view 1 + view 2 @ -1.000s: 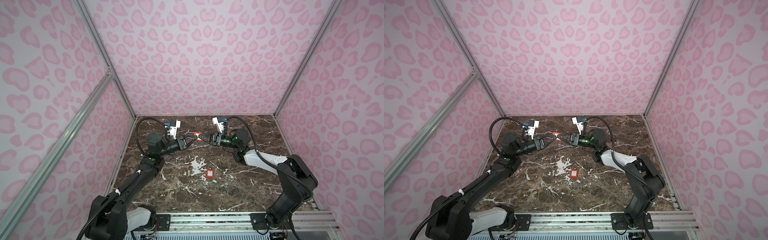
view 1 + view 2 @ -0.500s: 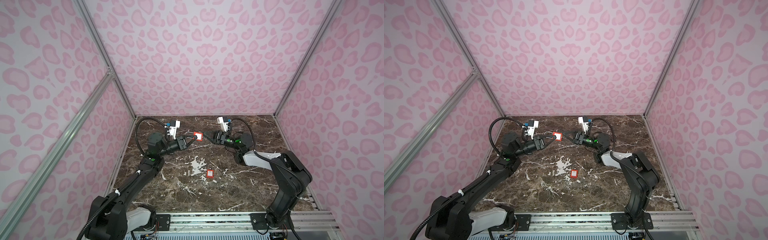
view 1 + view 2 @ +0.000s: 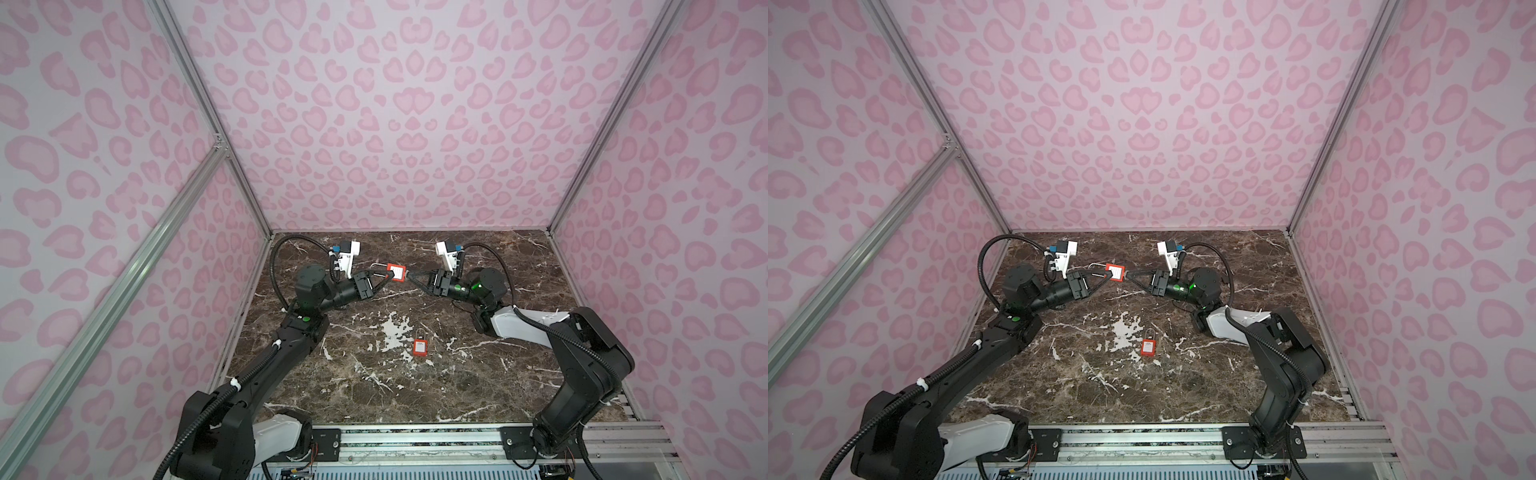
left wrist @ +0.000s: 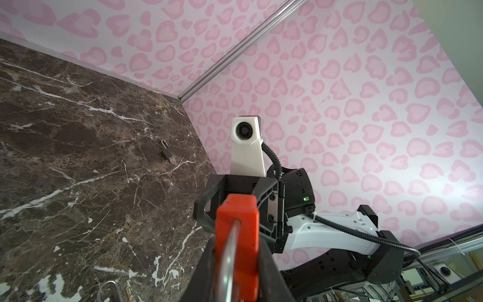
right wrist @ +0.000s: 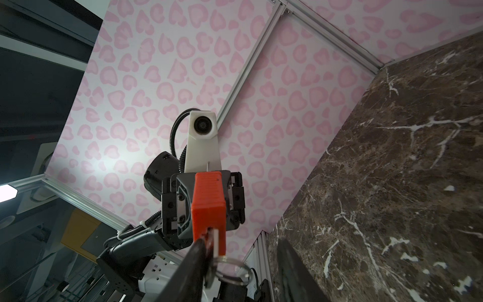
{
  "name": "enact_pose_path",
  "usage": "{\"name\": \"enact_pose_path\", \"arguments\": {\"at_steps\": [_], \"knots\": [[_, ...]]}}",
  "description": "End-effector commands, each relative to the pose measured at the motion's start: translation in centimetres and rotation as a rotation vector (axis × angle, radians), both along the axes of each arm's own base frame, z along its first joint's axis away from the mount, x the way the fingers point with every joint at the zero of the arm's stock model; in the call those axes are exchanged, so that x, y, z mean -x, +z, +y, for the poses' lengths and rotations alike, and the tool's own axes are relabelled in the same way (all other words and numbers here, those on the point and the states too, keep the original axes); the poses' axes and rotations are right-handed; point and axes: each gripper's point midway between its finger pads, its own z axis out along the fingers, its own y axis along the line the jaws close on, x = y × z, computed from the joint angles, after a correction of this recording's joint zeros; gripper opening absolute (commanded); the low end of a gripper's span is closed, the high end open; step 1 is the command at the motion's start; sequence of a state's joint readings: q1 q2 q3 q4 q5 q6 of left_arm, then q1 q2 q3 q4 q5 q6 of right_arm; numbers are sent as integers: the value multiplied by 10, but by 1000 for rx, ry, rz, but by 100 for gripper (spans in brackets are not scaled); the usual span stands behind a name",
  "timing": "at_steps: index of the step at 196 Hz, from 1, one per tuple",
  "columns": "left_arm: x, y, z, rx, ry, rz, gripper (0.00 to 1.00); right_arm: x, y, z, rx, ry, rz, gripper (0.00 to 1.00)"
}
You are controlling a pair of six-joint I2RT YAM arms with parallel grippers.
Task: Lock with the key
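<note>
Left jaws clamped narrow on the red padlock [image 3: 395,273], holding it up off the marble surface [image 3: 374,395]. Its shackle [image 4: 229,251] runs back between the fingers toward the wrist.

Right jaws face them tip to tip and stand partly apart, with the padlock's keyed end just in front of their tips. I see the key [image 5: 216,242] seated in that end, lying against one right finger [image 5: 190,272]. Its ring [image 5: 231,270] hangs in the gap, and the other finger [image 5: 290,272] is clear of it. No grip on the key that I can make out.

Second red padlock [image 3: 420,348] lies flat on the surface, below both jaws and nearer the rig's base, well apart from them. Pink patterned back wall [image 3: 395,124] stands beyond the jaws. From the left wrist, the lock body covers the right jaws' tips, and the opposite arm's white camera housing [image 4: 245,133] shows above it.
</note>
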State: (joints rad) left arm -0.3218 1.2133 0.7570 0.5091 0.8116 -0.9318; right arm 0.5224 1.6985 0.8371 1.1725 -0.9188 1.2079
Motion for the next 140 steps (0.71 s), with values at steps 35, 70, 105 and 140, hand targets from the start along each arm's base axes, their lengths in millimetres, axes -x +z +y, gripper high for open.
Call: {"name": "enact_pose_path", "arguments": {"at_steps": [35, 70, 105, 140], "knots": [[-1, 15, -1, 17, -4, -58, 5, 7, -39, 5, 243, 2, -50, 48], [0, 14, 0, 15, -5, -57, 5, 16, -32, -9, 299, -58, -168, 55], [0, 13, 0, 15, -4, -56, 4, 20, -26, -38, 380, -183, -331, 62], [0, 14, -1, 16, -7, -59, 4, 12, -22, -66, 481, -231, -378, 62]]}}
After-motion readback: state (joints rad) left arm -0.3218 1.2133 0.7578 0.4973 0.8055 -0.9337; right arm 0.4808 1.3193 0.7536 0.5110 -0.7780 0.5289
